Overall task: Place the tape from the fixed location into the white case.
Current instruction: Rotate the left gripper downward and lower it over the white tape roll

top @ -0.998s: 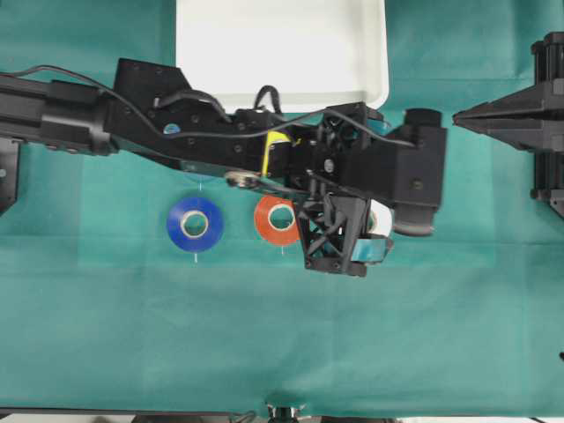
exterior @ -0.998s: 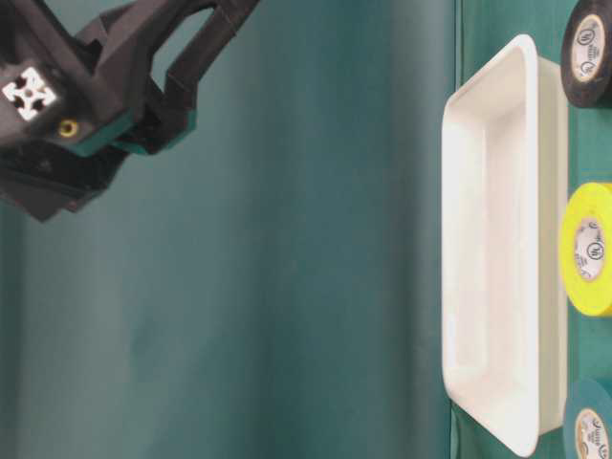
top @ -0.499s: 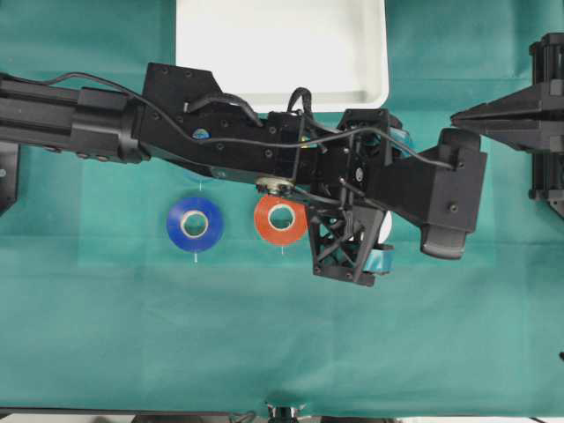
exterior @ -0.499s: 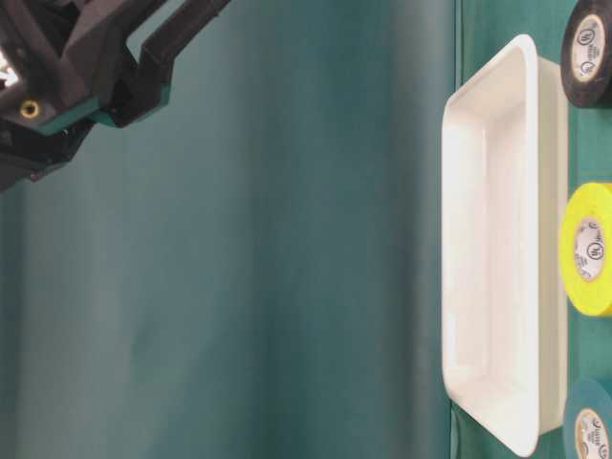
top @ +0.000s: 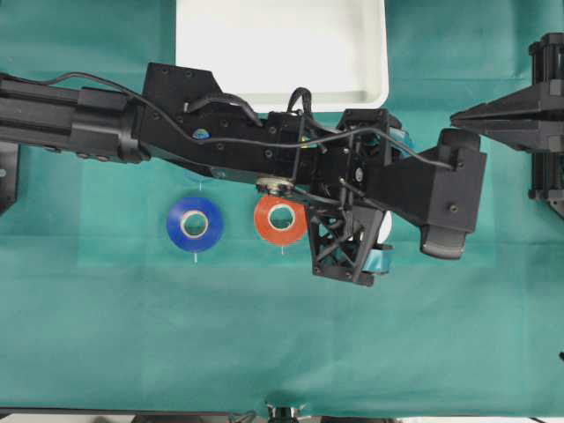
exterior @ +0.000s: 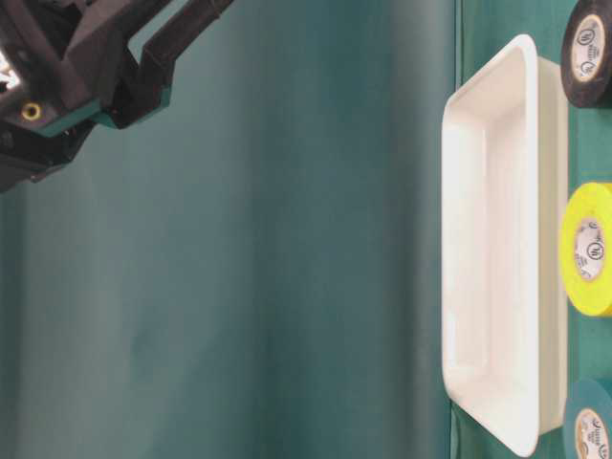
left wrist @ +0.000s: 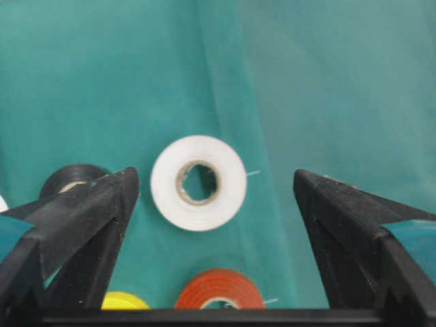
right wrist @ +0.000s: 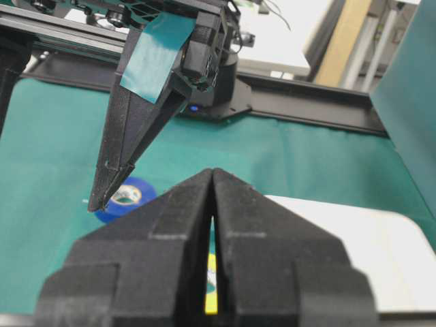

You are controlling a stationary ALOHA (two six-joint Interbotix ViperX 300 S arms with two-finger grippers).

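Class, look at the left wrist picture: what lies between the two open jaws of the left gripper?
The white tape lies flat on the green cloth between the jaws of the left gripper, touching neither.

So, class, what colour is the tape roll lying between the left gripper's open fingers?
White tape, pale core; clearest in the left wrist view.

Glossy plastic white case [exterior: 497, 258], matt cloth [top: 264, 335]
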